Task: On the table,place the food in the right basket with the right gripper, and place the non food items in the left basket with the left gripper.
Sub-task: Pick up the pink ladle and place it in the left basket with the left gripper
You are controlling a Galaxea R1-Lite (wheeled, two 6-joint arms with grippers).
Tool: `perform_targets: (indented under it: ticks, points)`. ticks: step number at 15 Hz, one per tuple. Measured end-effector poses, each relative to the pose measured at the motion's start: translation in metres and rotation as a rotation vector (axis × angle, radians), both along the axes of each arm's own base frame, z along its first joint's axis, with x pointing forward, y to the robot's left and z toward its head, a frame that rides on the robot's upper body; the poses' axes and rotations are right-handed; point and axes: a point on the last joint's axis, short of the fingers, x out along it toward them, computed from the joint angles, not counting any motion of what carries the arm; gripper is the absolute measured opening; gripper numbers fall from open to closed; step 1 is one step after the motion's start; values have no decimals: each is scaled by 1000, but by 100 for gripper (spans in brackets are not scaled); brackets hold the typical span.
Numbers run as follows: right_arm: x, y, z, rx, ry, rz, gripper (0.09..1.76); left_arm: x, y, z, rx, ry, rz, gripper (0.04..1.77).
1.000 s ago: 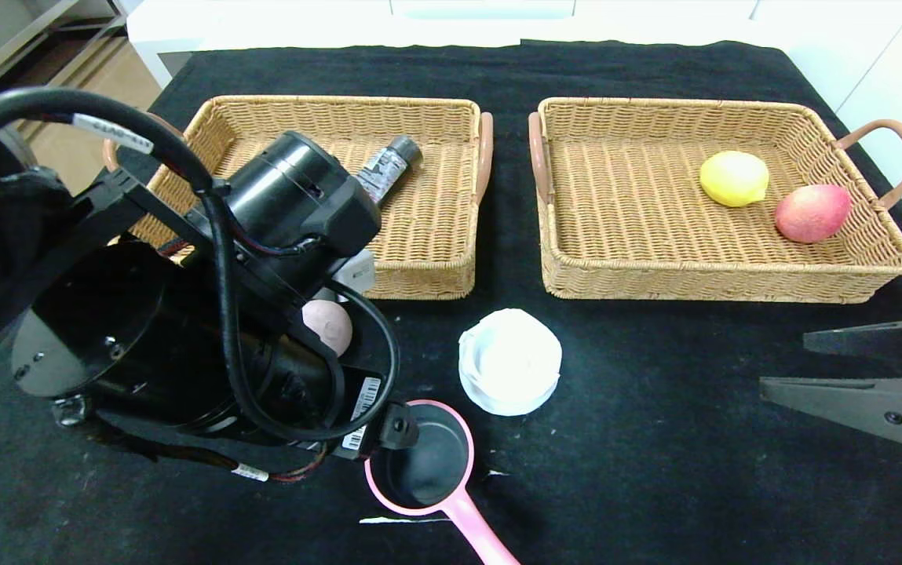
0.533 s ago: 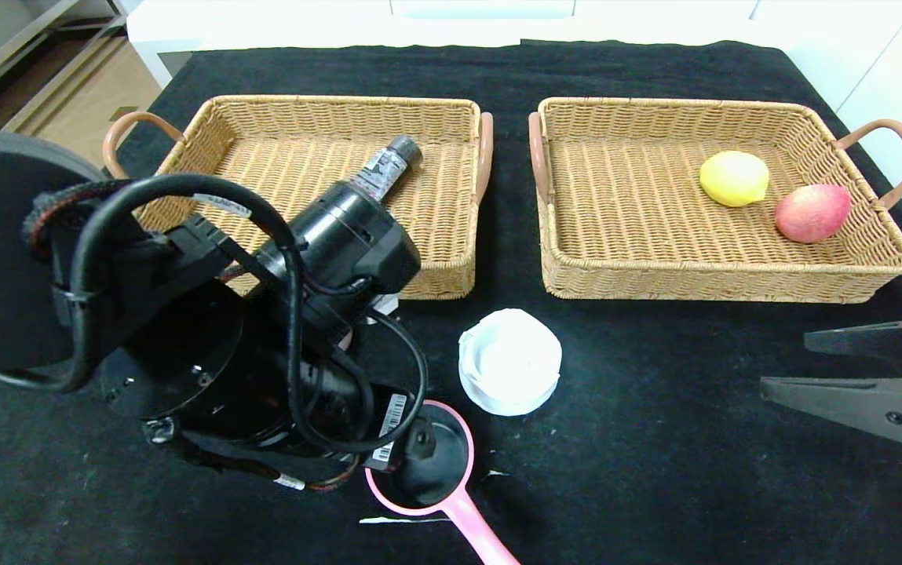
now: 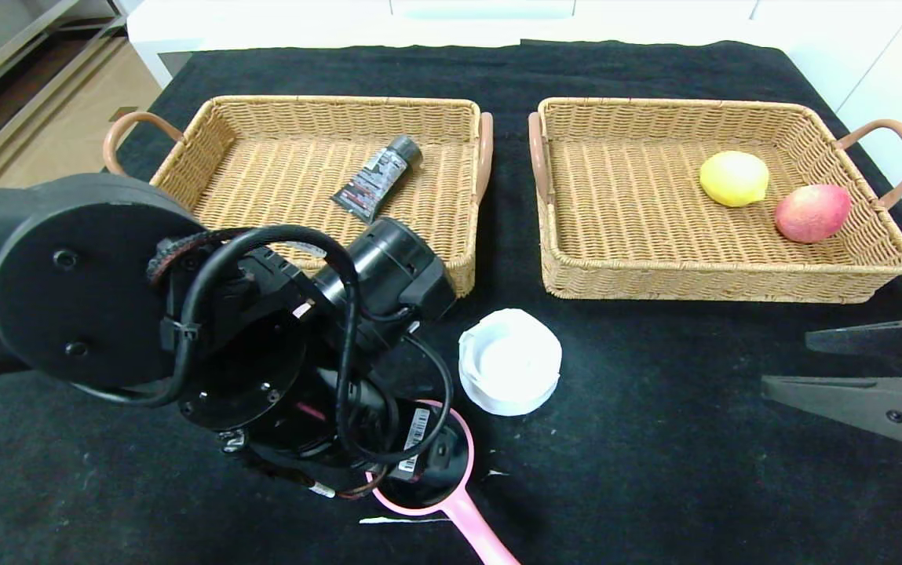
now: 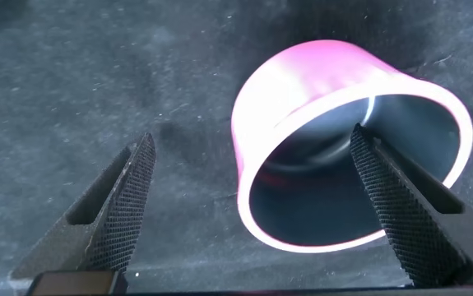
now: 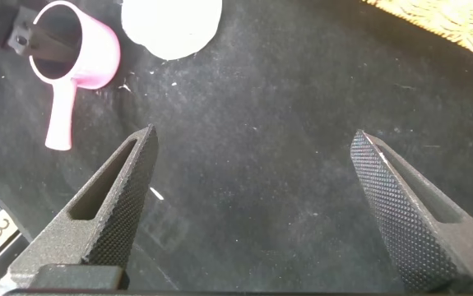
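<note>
A small pink pan (image 3: 462,514) with a dark inside lies on the black table (image 3: 655,471), partly under my left arm. My left gripper (image 4: 252,140) is open and low over the pan (image 4: 302,99): one finger is inside the bowl, the other over the cloth, and the near wall sits between them untouched. A round white dish (image 3: 509,369) rests just beyond the pan. The black tube (image 3: 376,176) lies in the left basket (image 3: 341,102). A yellow lemon (image 3: 733,178) and a red-pink peach (image 3: 812,212) lie in the right basket (image 3: 678,103). My right gripper (image 3: 786,362) hangs open and empty at the right edge.
My left arm (image 3: 262,345) covers the cloth in front of the left basket. In the right wrist view the pan (image 5: 76,45) and white dish (image 5: 170,25) lie far off, with bare cloth under the right gripper (image 5: 254,136). A white counter (image 3: 451,23) runs behind the table.
My left arm was already over the pink pan and has come almost straight down. The tube is now uncovered. The right gripper has not moved.
</note>
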Motion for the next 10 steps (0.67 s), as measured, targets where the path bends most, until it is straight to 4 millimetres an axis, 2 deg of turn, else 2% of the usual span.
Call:
perform_targets:
  ticks: [9, 10]
  points:
    - [0, 0, 1, 1, -3, -2, 171, 4, -5, -11, 14, 15, 1, 172]
    - [0, 0, 0, 0, -3, -1, 171, 4, -5, -11, 15, 17, 1, 156]
